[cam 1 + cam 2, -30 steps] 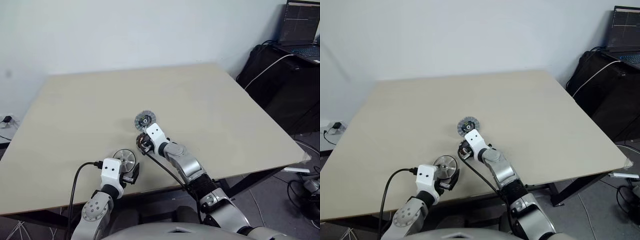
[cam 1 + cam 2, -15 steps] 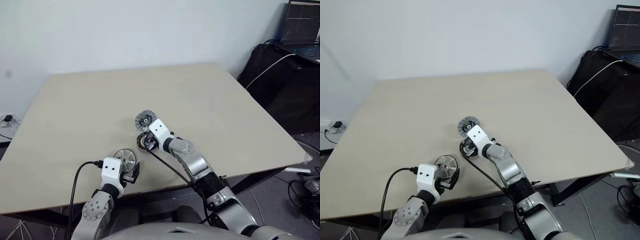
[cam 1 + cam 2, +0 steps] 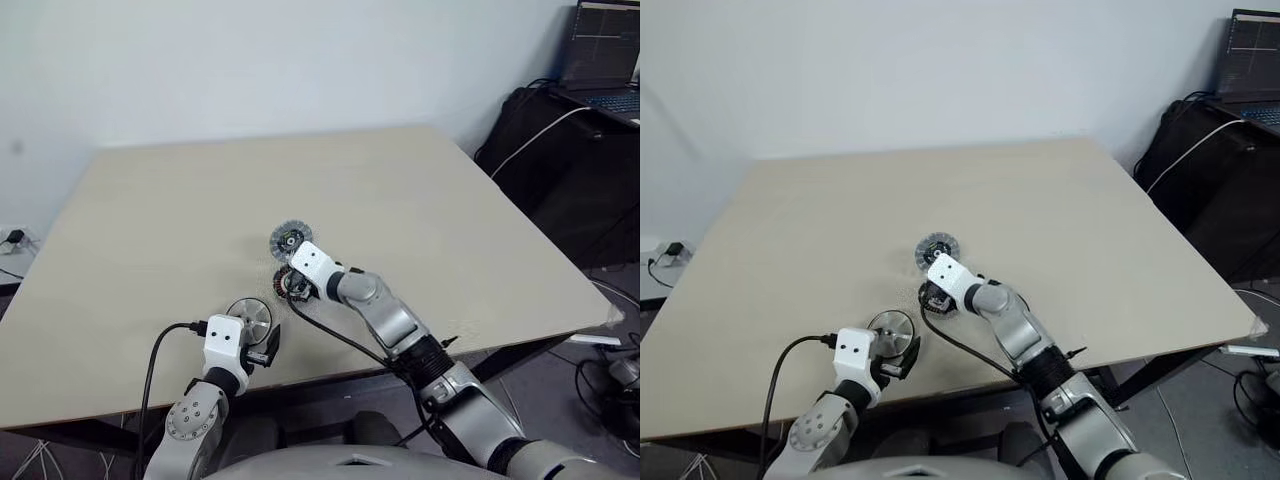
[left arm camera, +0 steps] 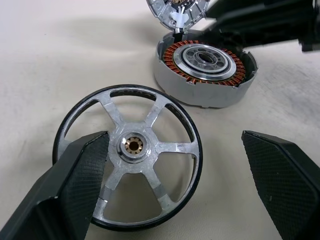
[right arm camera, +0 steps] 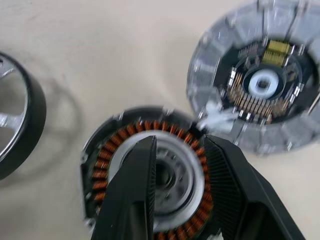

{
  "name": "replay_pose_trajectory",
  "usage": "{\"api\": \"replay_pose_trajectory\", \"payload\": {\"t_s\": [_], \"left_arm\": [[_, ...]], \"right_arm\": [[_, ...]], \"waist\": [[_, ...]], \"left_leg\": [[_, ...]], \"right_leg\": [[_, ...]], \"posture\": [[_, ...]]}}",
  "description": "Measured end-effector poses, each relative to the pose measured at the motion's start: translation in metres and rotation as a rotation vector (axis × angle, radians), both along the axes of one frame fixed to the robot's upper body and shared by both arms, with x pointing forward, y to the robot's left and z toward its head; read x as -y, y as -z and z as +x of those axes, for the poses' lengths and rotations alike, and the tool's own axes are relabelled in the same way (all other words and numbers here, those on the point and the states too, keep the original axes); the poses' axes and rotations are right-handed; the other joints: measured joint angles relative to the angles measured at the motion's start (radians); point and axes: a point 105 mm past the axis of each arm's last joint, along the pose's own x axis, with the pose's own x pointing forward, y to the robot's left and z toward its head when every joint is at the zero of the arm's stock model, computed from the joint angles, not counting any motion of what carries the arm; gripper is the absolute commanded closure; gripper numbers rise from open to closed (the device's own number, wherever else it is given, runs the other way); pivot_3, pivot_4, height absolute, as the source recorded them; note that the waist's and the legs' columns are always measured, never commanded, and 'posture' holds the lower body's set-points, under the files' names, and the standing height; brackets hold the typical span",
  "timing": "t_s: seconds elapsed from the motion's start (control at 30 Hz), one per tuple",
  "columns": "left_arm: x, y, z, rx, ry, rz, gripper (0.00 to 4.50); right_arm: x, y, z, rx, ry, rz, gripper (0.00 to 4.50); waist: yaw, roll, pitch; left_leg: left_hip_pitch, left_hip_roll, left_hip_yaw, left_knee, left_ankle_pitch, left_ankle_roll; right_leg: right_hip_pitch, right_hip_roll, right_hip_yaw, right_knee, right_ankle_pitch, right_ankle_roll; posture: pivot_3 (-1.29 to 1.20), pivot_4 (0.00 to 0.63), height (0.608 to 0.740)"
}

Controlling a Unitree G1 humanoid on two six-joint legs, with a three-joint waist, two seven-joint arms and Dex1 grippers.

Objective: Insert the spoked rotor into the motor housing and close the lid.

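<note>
The wide-open, empty left gripper (image 4: 175,185) is straddling the stiff, slick-looking spoked rotor (image 4: 129,178) lying near-left of the motor housing (image 4: 205,67), suggesting a rim grasp, while the right gripper (image 5: 177,165) is hovering slightly parted, empty.

Worktop: I see a beige square worktop (image 3: 180,200) on dark legs.
Laptop: open, screen lit, on the black case (image 3: 560,150) at my far right (image 3: 600,60).
White cable: draped over that case (image 3: 535,135).
Wall: plain white behind (image 3: 250,60).
</note>
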Motion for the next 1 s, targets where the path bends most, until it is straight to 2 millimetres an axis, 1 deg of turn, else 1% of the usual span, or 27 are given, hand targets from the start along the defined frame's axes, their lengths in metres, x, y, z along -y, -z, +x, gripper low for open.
{"api": "replay_pose_trajectory", "payload": {"t_s": [0.23, 0.4, 0.57, 0.73, 1.0], "left_arm": [[0.000, -0.001, 0.001, 0.008, -0.005, -0.002, 0.00], [0.000, -0.001, 0.001, 0.012, -0.007, -0.003, 0.00], [0.000, 0.003, 0.000, 0.002, -0.010, -0.004, 0.00], [0.000, 0.003, 0.000, 0.003, -0.014, -0.008, 0.00], [0.001, 0.002, 0.001, 0.014, -0.021, -0.016, 0.00]], "right_arm": [[0.002, 0.004, 0.004, 0.024, -0.046, -0.073, 2.90], [0.008, 0.010, 0.004, 0.025, -0.076, -0.136, 2.90], [0.009, 0.008, 0.005, 0.050, -0.125, -0.184, 2.90], [0.009, 0.013, 0.003, 0.053, -0.171, -0.235, 2.90], [0.006, 0.013, 0.005, 0.098, -0.241, -0.298, 2.90]], "waist": [[0.001, 0.000, 0.000], [0.001, 0.000, 0.000], [0.003, 0.000, 0.000], [0.004, 0.000, 0.000], [0.004, 0.000, 0.000]], "left_leg": [[0.000, 0.000, 0.000, 0.000, 0.000, 0.000], [0.000, 0.000, 0.000, 0.000, 0.000, 0.000], [0.000, 0.000, 0.000, 0.000, 0.000, 0.000], [0.000, 0.000, 0.000, 0.000, 0.000, 0.000], [0.000, 0.000, 0.000, 0.000, 0.000, 0.000]], "right_leg": [[0.000, 0.000, 0.000, 0.000, 0.000, 0.000], [0.000, -0.001, 0.000, 0.000, 0.000, 0.000], [0.000, 0.000, 0.000, 0.000, 0.000, 0.000], [0.000, 0.000, 0.000, 0.000, 0.000, 0.000], [0.000, 0.000, 0.000, 0.000, 0.000, 0.000]], "posture": [[0.00, 0.000, 0.740], [0.00, 0.000, 0.740], [0.00, 0.000, 0.740], [0.00, 0.000, 0.740], [0.00, 0.000, 0.740]]}}
